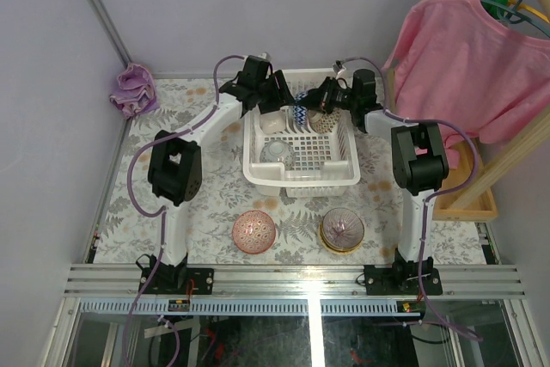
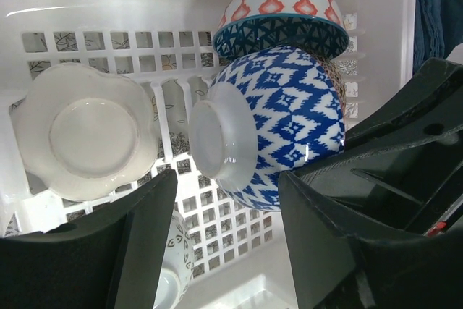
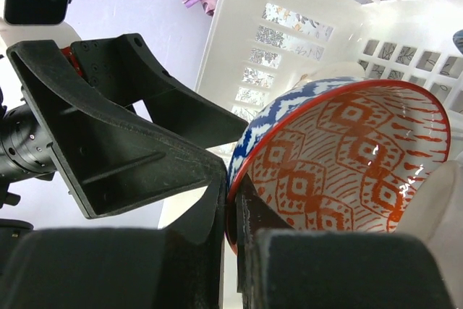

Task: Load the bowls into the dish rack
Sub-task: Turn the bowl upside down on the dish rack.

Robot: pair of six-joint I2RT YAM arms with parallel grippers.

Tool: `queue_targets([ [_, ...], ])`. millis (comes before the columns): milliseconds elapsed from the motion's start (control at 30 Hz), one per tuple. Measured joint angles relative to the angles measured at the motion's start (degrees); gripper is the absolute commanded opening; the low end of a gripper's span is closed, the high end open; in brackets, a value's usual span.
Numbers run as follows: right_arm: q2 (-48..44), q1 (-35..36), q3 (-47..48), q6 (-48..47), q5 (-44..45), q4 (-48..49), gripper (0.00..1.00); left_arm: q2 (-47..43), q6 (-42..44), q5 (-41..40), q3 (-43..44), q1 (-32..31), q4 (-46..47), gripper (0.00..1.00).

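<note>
The white dish rack sits mid-table. My right gripper is shut on the rim of a blue-white bowl with an orange-patterned inside, holding it on its side in the rack's far end. My left gripper hangs open just in front of that bowl's foot, touching nothing. An orange-and-teal bowl rests against it from behind. A white scalloped bowl and a small whitish patterned bowl also lie in the rack. On the table in front stand a pink-red bowl and a tan-yellow bowl.
A purple cloth lies at the far left corner. A pink shirt hangs on a wooden stand at the right. Both arms crowd the rack's far end, fingers close together.
</note>
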Motion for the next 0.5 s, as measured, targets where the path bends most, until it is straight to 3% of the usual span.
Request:
queue_targets([
  [300,0.1,0.0,-0.1,-0.1,0.2,0.1,0.08,3.3,-0.7,0.1,5.3,-0.2,0.1,0.57],
  [500,-0.2,0.2,2.6,-5.6,1.0,-8.2,0.13,4.7,-1.1,0.1,7.5,-0.7,0.1,0.57],
])
